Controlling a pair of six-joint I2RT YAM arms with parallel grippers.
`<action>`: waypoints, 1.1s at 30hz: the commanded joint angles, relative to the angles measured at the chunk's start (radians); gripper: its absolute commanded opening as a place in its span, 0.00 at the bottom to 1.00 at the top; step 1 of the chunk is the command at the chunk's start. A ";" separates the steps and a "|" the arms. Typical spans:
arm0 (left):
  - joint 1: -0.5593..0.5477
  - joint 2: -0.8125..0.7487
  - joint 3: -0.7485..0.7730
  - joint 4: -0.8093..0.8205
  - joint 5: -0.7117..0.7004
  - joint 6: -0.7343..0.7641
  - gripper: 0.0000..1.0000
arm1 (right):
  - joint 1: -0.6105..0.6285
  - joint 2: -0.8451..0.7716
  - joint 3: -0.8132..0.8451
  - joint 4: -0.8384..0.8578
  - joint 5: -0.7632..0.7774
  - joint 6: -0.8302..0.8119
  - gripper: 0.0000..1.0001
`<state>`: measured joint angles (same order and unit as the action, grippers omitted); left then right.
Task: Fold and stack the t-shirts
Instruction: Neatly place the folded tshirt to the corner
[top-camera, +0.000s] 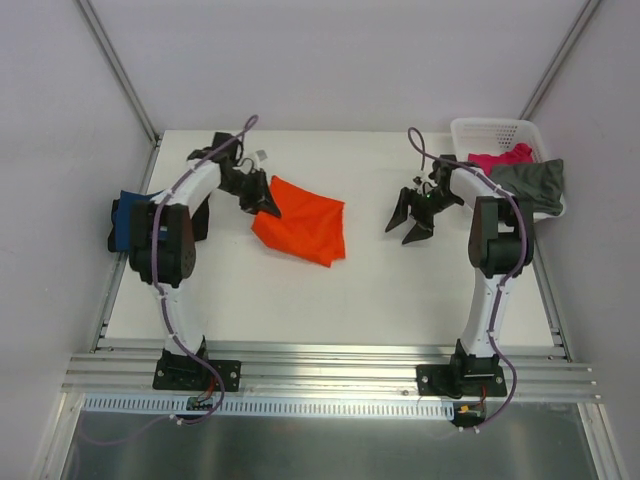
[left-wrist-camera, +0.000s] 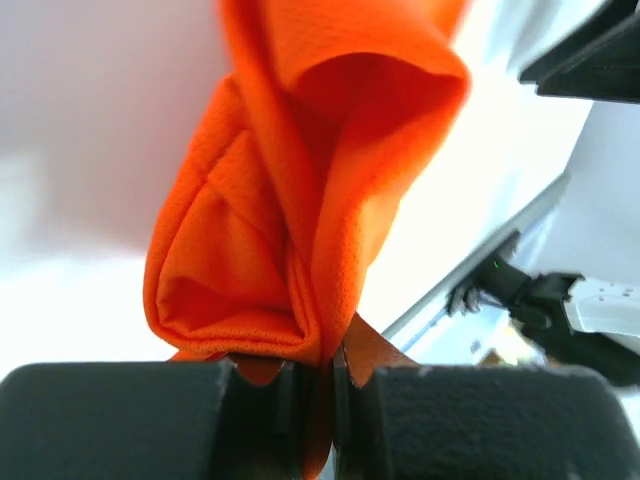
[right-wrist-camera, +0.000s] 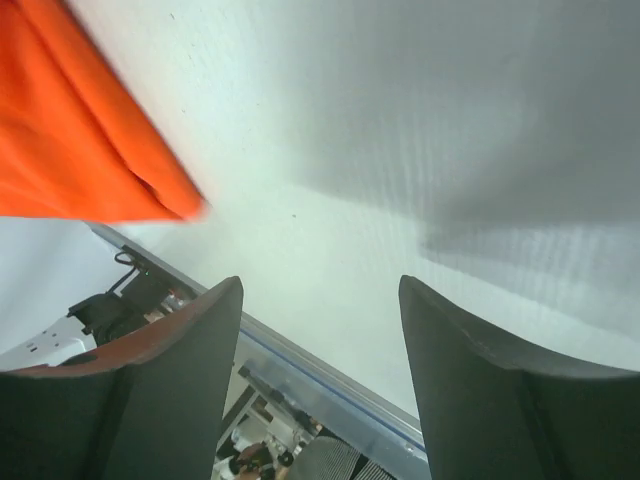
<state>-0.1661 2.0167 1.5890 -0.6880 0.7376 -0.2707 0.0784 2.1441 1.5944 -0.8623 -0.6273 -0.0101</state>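
Note:
The orange t-shirt (top-camera: 303, 221) lies partly folded left of the table's middle. My left gripper (top-camera: 265, 198) is shut on its left edge; in the left wrist view a bunched fold of the orange cloth (left-wrist-camera: 300, 200) is pinched between the jaws of the left gripper (left-wrist-camera: 325, 375). The navy blue t-shirt (top-camera: 128, 218) sits at the left table edge, half behind the left arm. The magenta pink t-shirt (top-camera: 500, 158) and the grey-olive one (top-camera: 535, 182) lie in the basket. My right gripper (top-camera: 410, 218) hangs open over bare table, right of the orange shirt (right-wrist-camera: 70, 140), its jaws (right-wrist-camera: 320, 330) holding nothing.
A white lattice basket (top-camera: 487, 132) stands at the back right corner. The aluminium rail (top-camera: 320, 365) runs along the near table edge. White walls close the back and sides.

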 joint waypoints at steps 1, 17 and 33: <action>0.095 -0.148 -0.058 -0.105 -0.046 0.120 0.00 | -0.020 -0.105 0.010 -0.034 0.029 -0.040 0.68; 0.404 -0.293 -0.057 -0.248 -0.092 0.260 0.00 | -0.022 -0.211 -0.067 -0.010 0.061 -0.059 0.69; 0.500 -0.220 0.130 -0.252 -0.155 0.294 0.00 | -0.029 -0.222 -0.090 -0.004 0.046 -0.064 0.69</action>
<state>0.2958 1.7821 1.6752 -0.9260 0.5907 -0.0055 0.0528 1.9862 1.5070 -0.8627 -0.5724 -0.0620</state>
